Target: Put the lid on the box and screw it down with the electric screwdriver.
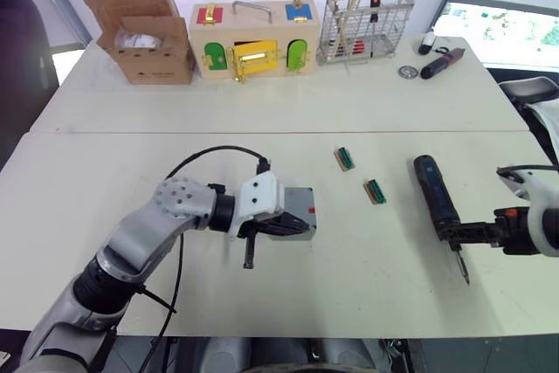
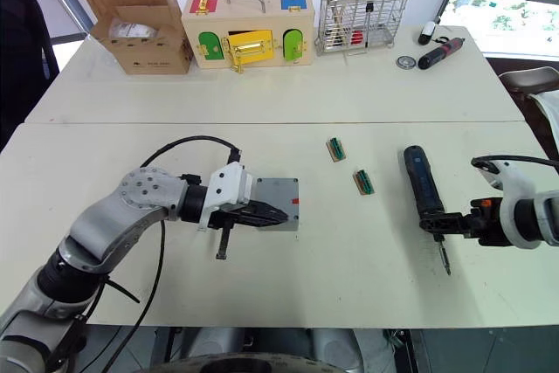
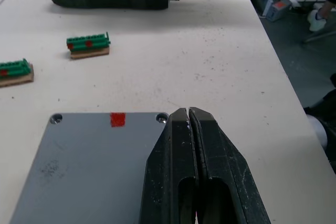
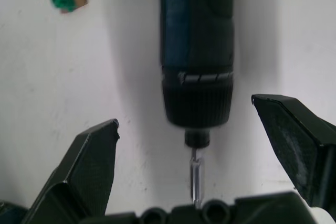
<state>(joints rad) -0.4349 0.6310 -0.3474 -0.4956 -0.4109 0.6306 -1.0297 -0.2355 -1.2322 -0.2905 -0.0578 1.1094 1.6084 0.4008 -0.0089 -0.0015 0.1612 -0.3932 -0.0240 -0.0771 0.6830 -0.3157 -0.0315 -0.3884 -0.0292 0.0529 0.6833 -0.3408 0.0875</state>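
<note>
The grey box [image 1: 307, 216] sits at the table's middle front. Its flat grey top with corner screw holes and a red mark [image 3: 117, 119] is the lid [image 3: 89, 166], lying square on it. My left gripper [image 3: 188, 113] is shut and empty, its fingers [image 3: 210, 171] lying over the lid's near side. The black and dark-blue electric screwdriver [image 1: 435, 194] lies on the table to the right, bit toward the front edge. My right gripper [image 4: 185, 111] is open, with a finger [image 4: 89, 166] on either side of the tool's black collar [image 4: 198, 100], neither one touching it.
Two green terminal blocks [image 1: 344, 158] [image 1: 375, 190] lie between box and screwdriver. Along the back stand a cardboard box [image 1: 144, 32], a wooden latch box [image 1: 253, 41] and a wire basket [image 1: 362, 28]. A maroon tool [image 1: 441, 63] and a round disc [image 1: 407, 72] lie back right.
</note>
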